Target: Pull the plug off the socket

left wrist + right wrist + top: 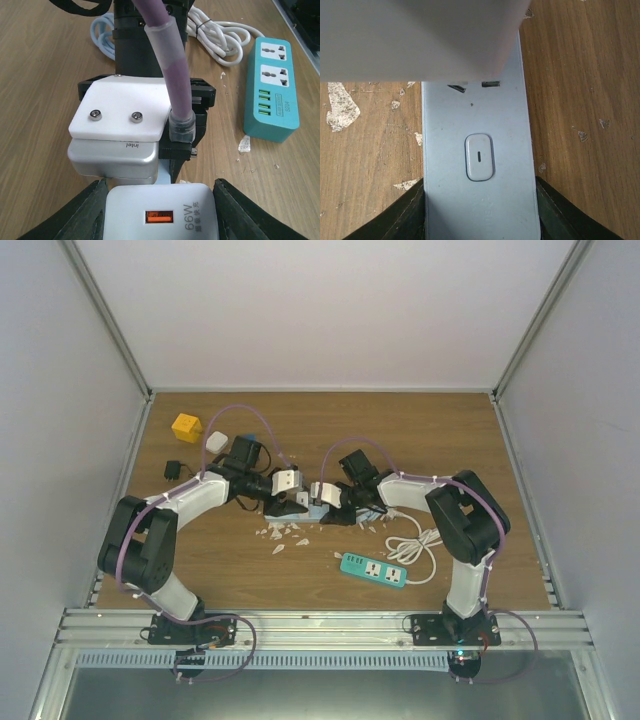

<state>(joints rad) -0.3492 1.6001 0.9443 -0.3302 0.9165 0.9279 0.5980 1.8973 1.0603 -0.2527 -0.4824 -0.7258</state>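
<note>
A white charger plug (160, 212) marked 66W, with an orange port, sits between my left gripper's (161, 216) black fingers (85, 212), which are shut on its sides. Under it lies the pale blue socket strip (480, 200). My right gripper (480, 217) is shut across the strip's width near its rocker switch (479, 156). The plug (420, 35) fills the top of the right wrist view, with two socket slots showing at its edge. Whether its prongs are still in, I cannot tell. From above, both grippers (297, 502) (318, 510) meet over the strip (300, 510).
A teal power strip (375, 568) with a coiled white cord (415, 545) lies front right. A yellow cube (187, 427), a white adapter (216, 442) and a small black object (173, 469) sit back left. White flakes (280, 532) litter the wood.
</note>
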